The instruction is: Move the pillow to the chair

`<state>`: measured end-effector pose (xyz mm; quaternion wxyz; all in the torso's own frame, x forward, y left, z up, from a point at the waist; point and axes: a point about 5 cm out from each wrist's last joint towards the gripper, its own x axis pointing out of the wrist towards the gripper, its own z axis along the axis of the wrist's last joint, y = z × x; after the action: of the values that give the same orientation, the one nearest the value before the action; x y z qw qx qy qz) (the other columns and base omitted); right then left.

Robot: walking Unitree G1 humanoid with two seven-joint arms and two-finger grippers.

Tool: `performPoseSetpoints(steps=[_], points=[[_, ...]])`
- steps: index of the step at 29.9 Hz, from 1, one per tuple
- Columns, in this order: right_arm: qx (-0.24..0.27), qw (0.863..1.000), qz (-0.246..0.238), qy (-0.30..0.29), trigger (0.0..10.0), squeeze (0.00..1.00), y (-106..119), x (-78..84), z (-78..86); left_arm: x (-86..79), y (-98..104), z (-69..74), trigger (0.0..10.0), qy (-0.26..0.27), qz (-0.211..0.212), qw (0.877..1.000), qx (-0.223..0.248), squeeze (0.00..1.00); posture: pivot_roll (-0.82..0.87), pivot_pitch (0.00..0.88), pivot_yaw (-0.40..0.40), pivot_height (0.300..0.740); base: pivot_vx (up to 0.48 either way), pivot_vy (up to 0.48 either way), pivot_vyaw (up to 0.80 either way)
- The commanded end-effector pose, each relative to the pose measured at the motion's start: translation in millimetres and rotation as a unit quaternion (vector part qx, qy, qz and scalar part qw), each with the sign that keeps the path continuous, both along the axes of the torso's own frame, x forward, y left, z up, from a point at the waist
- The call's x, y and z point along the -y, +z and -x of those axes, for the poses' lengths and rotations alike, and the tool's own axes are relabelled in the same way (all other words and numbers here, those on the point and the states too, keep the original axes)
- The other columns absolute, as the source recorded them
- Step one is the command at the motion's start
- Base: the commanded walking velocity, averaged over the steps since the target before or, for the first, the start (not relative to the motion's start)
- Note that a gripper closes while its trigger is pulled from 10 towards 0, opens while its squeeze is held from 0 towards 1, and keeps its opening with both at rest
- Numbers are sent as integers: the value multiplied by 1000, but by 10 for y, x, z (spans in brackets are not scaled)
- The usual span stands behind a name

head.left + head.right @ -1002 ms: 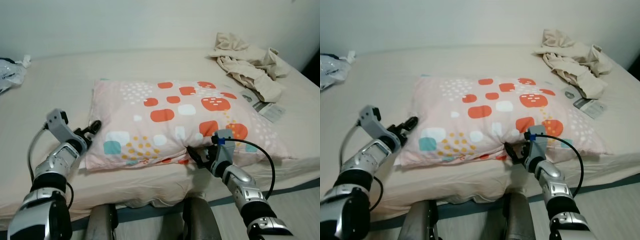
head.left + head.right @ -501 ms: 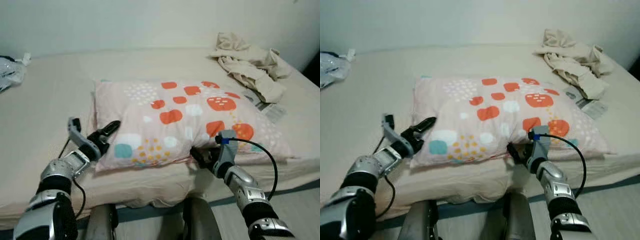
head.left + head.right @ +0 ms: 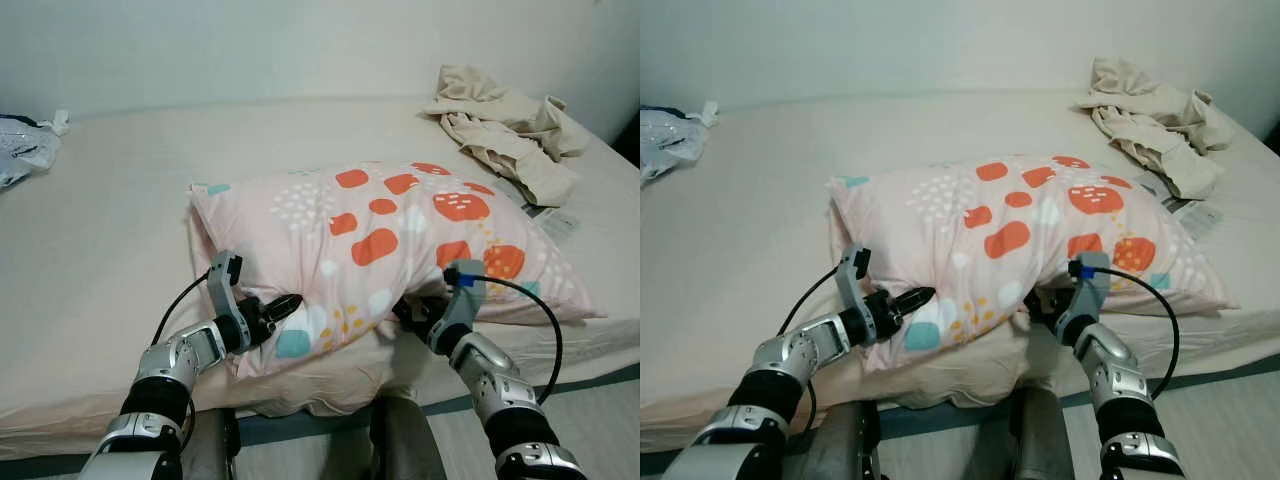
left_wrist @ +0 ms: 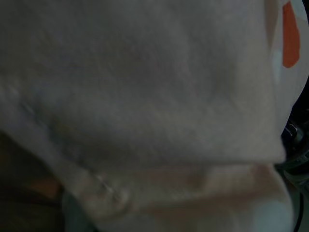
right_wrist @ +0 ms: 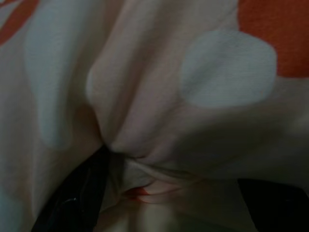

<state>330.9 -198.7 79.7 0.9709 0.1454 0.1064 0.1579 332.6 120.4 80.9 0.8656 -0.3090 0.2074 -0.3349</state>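
Observation:
A pink pillow point(image 3: 380, 230) with orange, white and teal patches lies across the bed point(image 3: 110, 230), bunched up, with its near edge raised. My left gripper point(image 3: 280, 306) presses into the pillow's near left corner. In the left wrist view pale pillow cloth point(image 4: 145, 96) lies right against the camera. My right gripper point(image 3: 413, 315) is tucked under the middle of the near edge. In the right wrist view its black fingers point(image 5: 72, 203) stand either side of a gathered fold of pillow cloth point(image 5: 145, 111), wide open.
Crumpled beige clothes point(image 3: 505, 125) lie at the bed's far right corner, with a flat packet point(image 3: 555, 220) beside the pillow. A plastic bag point(image 3: 22, 150) sits at the far left. The bed's front edge is right before me, with floor point(image 3: 590, 420) at lower right.
My left gripper has swung right, in against the pillow's near left corner. The pillow has bunched toward the middle and its near edge has risen. The right gripper has stayed at that edge.

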Motion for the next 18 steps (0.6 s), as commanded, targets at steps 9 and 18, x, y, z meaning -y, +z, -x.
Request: performPoseSetpoints(steps=[9, 18], points=[[27, 981, -126, 145, 10000, 0, 168, -93, 221, -40, -72, 103, 0, -53, -32, 998, -23, 0, 22, 170, -33, 571, 0, 0, 0], [69, 988, -116, -80, 10000, 0, 418, 844, 110, -1102, 268, -23, 0, -35, -199, 979, 4, 0, 30, 173, -22, 571, 0, 0, 0]])
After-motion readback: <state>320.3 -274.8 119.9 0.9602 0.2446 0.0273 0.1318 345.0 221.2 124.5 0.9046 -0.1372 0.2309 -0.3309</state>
